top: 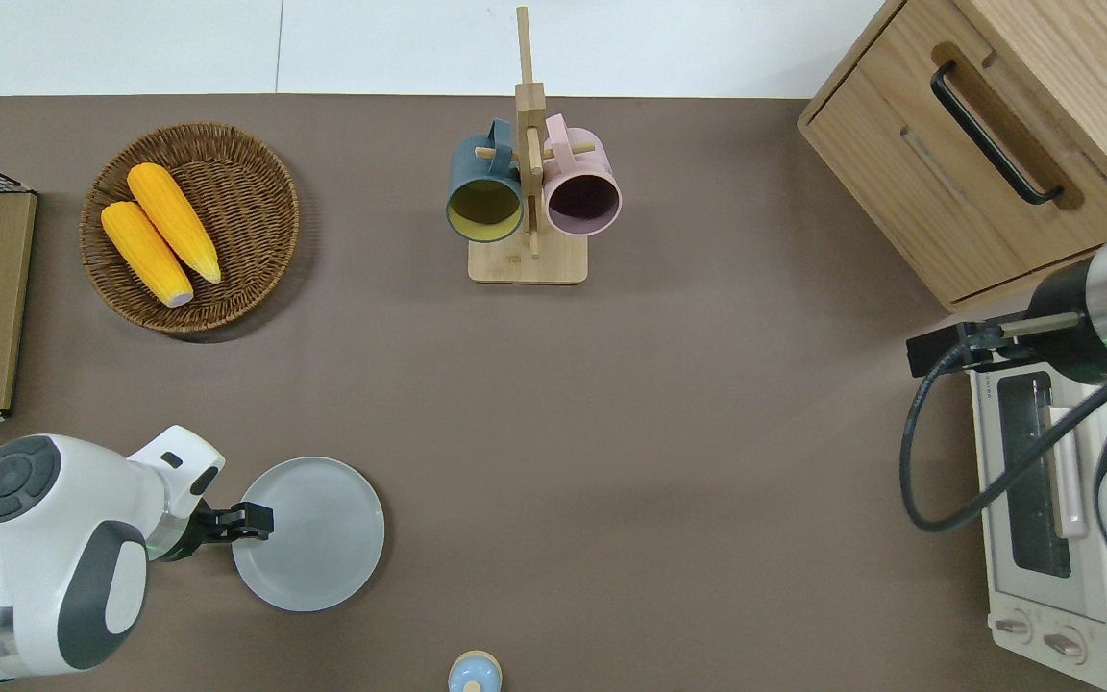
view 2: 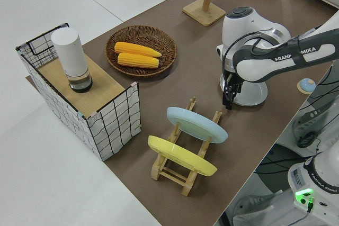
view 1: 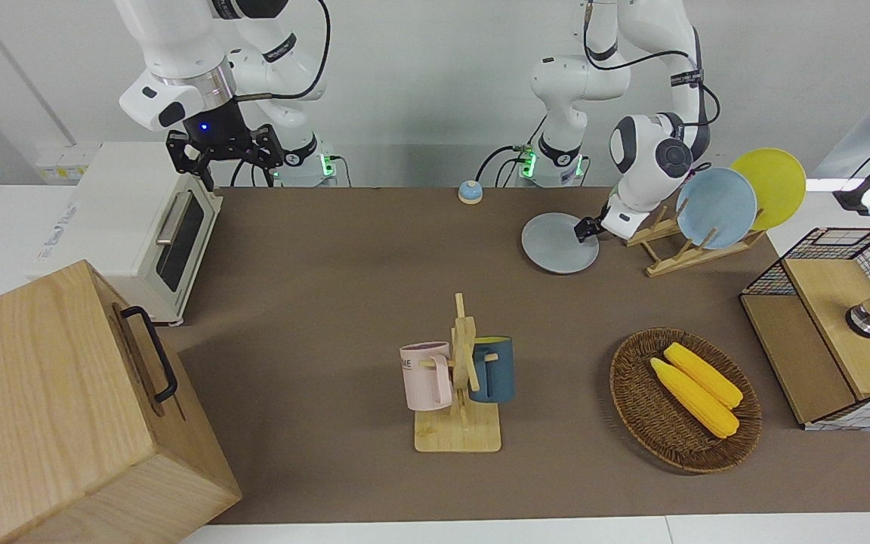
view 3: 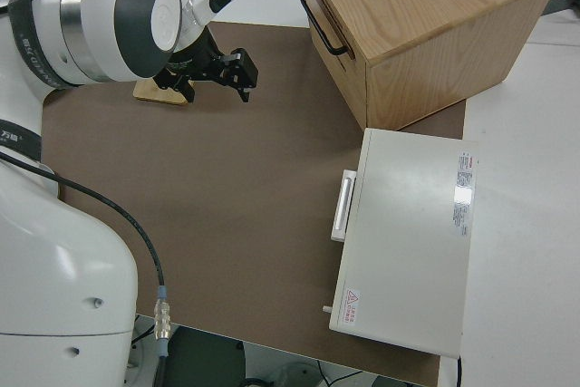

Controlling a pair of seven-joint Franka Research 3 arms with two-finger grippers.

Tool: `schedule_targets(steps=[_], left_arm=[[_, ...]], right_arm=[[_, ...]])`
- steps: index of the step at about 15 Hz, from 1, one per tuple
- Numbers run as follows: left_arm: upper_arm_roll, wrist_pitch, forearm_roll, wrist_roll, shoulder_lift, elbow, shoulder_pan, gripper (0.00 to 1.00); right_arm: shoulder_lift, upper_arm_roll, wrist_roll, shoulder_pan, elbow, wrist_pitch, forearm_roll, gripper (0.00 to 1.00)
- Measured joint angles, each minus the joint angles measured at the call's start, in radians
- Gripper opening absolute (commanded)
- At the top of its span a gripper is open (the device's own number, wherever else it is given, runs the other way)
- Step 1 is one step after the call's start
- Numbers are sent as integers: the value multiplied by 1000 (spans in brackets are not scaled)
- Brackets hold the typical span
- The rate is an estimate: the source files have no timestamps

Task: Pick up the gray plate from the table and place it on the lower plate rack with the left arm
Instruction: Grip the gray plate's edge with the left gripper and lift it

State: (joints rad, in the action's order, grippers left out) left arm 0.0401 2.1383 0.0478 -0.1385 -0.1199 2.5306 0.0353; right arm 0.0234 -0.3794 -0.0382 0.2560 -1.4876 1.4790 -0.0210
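The gray plate [view 1: 556, 245] lies flat on the brown table [view 1: 329, 264], beside the lower plate rack [view 1: 677, 245] on the side toward the right arm's end; it also shows in the overhead view [top: 318, 538] and the left side view [view 2: 251, 98]. The rack holds a light blue plate [view 1: 716, 208] and a yellow plate [view 1: 771, 185] on edge. My left gripper [view 1: 582, 229] is low at the plate's rim on the rack side [top: 256, 522], fingers wide apart, holding nothing. The right arm is parked, its gripper [view 1: 223, 151] open.
A wicker basket with two corn cobs [view 1: 684, 399] and a wire crate [view 1: 835, 325] stand farther from the robots, toward the left arm's end. A mug tree with two cups [view 1: 459, 378] stands mid-table. A small bell [view 1: 470, 193], a toaster oven [view 1: 140, 227] and a wooden cabinet [view 1: 57, 408] are also there.
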Motion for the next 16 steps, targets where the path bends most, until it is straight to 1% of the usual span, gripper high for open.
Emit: schedule_targets(steps=[5,10,11,16], left_arm=[[0,2,7,-28,5,0,0,377],[0,3,8,-35,5,0,0,17],[0,3,8,-36,5,0,0,0],[-2,-2,15,-35,-5,-1,2,0]], right_arm=[[0,0,0,0,0,0,0,983],[0,0,0,0,0,0,0,983],[0,0,0,0,0,0,0,983],[0,0,0,0,0,0,0,983]])
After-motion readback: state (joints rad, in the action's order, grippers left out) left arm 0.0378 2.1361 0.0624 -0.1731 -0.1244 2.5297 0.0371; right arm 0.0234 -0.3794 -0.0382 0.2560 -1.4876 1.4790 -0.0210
